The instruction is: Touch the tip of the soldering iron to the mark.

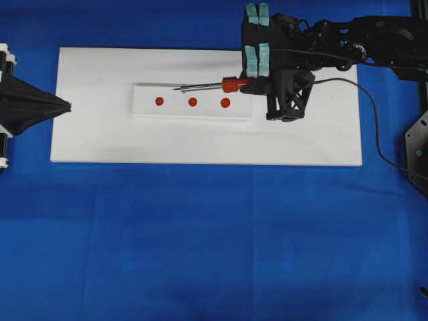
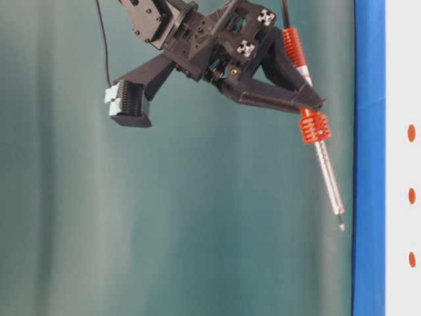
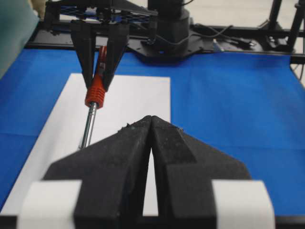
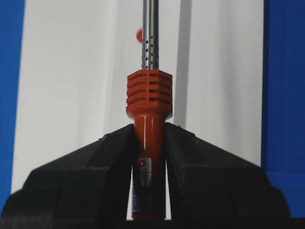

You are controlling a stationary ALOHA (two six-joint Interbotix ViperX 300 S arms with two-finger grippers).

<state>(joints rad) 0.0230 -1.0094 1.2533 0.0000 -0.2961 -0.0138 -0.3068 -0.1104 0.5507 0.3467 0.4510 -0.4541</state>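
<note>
Clamping the soldering iron (image 4: pixel 148 143) handle between both right fingers (image 4: pixel 95 176).

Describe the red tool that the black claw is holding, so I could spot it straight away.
Find the white board lying on the blue cloth; a smaller white strip with three red dots rests on it. Above that strip, the right gripper clamps the soldering iron. It is the only pen-shaped thing here: a ribbed red-orange handle, a thin metal shaft ending in the tip, and a black cord trailing behind.
</note>
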